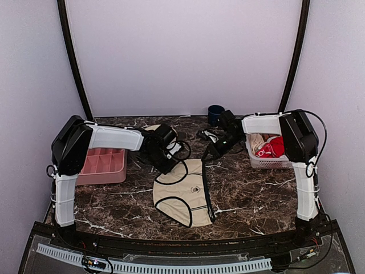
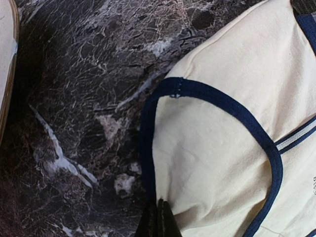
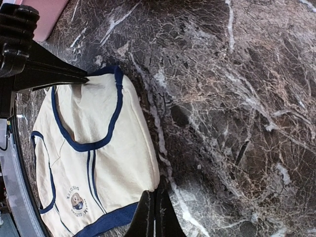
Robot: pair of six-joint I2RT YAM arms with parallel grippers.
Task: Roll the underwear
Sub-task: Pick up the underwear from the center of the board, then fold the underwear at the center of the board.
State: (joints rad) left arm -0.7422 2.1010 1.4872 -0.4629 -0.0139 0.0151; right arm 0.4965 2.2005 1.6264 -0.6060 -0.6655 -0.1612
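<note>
At the table (image 1: pixel 262 197) centre, the underwear (image 1: pixel 183 197) lies flat. Along the garment's side nearer the table's far edge, left claw (image 1: pixel 175 162) and right claw (image 1: pixel 208 155) each pinch closed on the trim.

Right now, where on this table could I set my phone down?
The table is bare front right, between the underwear and the basket, and front left, beside the pink tray. Crowded back middle: left gripper, right gripper, blue cup.

Even bright light, soft shadows; wrist views slightly blurred.
</note>
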